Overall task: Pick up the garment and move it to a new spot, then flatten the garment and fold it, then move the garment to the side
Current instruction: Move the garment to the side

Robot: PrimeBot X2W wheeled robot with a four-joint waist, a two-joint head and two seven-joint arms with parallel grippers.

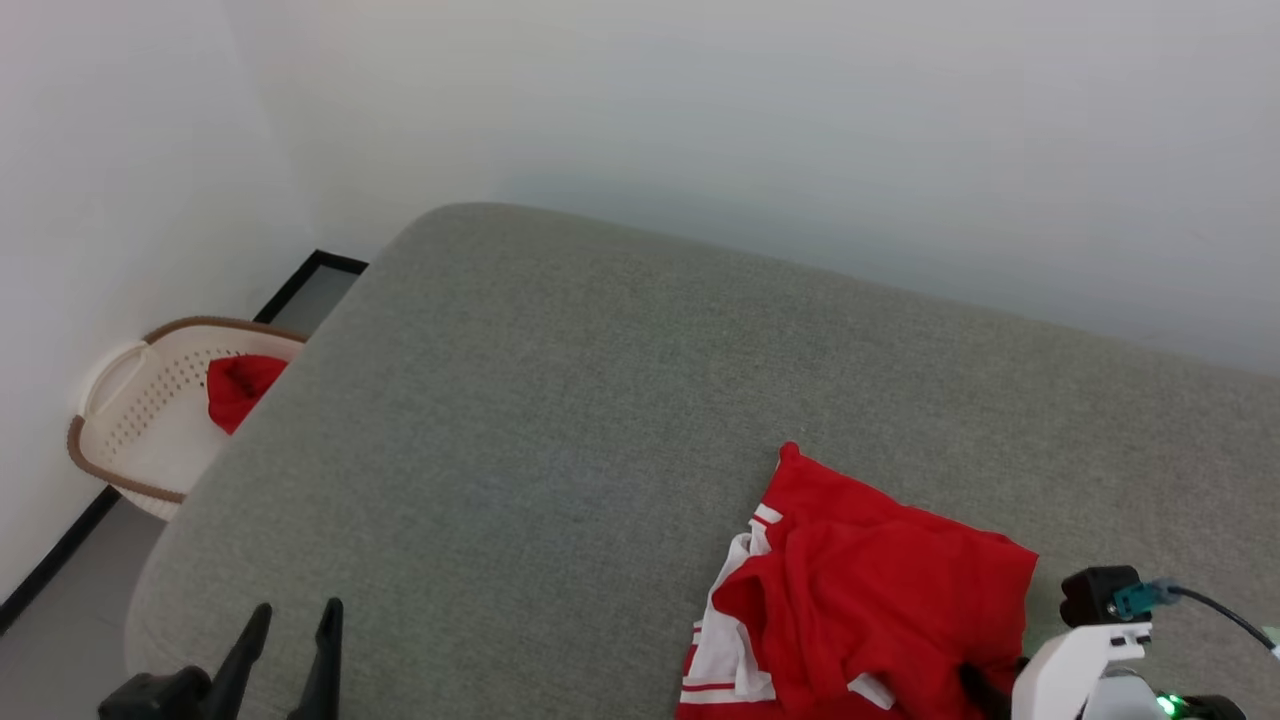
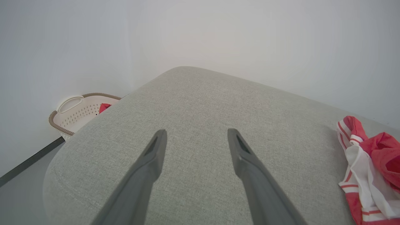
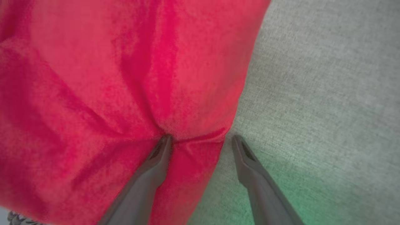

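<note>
The garment (image 1: pixel 860 590), a red shirt with white panels and striped trim, lies crumpled at the near right of the grey cushion (image 1: pixel 600 400). In the right wrist view my right gripper (image 3: pixel 200 139) is open and straddles the garment's (image 3: pixel 109 93) edge. One fingertip (image 3: pixel 165 142) presses on the red cloth and the other rests over bare cushion. My left gripper (image 1: pixel 297 620) stands open over the cushion's near left, far from the shirt. Nothing lies between the left gripper's (image 2: pixel 197 132) fingers, and the garment (image 2: pixel 368 168) shows at that view's right edge.
A cream perforated basket (image 1: pixel 150 410) with a brown rim sits on the floor by the wall, left of the cushion, holding a small plain red cloth (image 1: pixel 240 385). A white wall runs behind the cushion. The right arm's pale forearm (image 1: pixel 1070 670) hangs over the near right corner.
</note>
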